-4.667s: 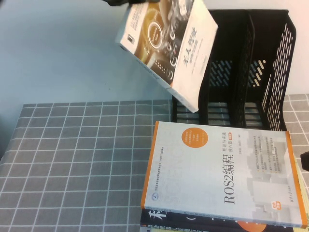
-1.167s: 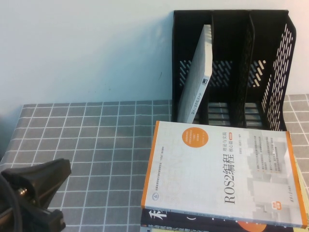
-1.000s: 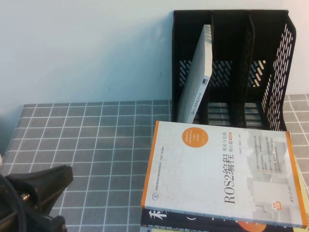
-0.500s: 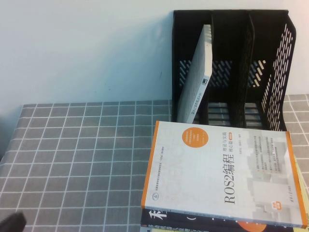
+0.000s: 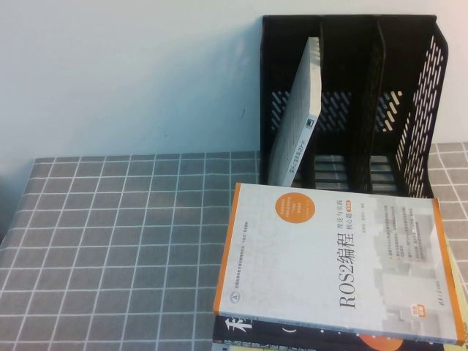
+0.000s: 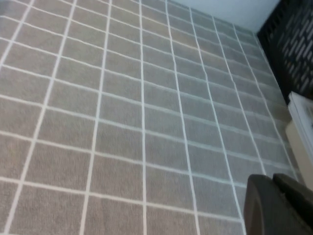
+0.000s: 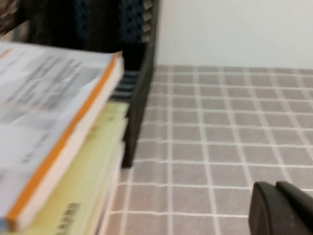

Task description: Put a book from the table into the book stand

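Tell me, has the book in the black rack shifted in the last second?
No. The book leans in the same slot of the book stand. Both grippers are out of the high view.

Your arms do not show in the high view. Your left gripper (image 6: 279,205) appears only as a dark tip low over the table (image 6: 122,122). Your right gripper (image 7: 281,208) also appears only as a dark tip, low over the table.

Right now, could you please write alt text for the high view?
A book stands tilted in the leftmost slot of a black book stand on a grid-cloth table; a ROS2 book tops a nearby stack. Neither hand shows.
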### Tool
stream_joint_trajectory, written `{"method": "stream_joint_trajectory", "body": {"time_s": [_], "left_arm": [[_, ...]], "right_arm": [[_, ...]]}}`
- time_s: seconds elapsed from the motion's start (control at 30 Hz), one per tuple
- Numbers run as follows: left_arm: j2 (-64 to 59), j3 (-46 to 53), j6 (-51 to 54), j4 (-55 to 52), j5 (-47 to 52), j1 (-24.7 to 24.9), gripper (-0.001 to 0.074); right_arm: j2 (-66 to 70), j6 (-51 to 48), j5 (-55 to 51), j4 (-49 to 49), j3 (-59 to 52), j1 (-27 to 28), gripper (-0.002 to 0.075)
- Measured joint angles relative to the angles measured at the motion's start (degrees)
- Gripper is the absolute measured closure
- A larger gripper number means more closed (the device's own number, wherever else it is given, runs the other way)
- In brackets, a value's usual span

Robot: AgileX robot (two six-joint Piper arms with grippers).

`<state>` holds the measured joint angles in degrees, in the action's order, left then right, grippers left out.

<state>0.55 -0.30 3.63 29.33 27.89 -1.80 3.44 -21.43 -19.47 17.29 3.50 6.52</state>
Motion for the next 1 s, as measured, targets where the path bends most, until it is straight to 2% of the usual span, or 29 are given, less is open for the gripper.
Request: {"method": "stream_joint_trajectory", "body": {"time_s": [0.1,0.2,1.0], "left_arm": [[0.07,0.44,-0.13,1.34,-2.97,-0.88,0.0736],[0.14,0.92,-0.13,1.82,-6.28,-0.98,0.0736],[0.14,1.29,-0.13,2.41,-7.98,-0.98,0.0736]], "right_arm": [[-3.55,0.0,2.44,0.09,-4.13,3.16,0.0729],[-4.09,0.0,-1.09,0.09,-4.85,4.19,0.0729],[-4.2,0.0,-1.33,1.63,-4.85,4.42,0.0729]]}}
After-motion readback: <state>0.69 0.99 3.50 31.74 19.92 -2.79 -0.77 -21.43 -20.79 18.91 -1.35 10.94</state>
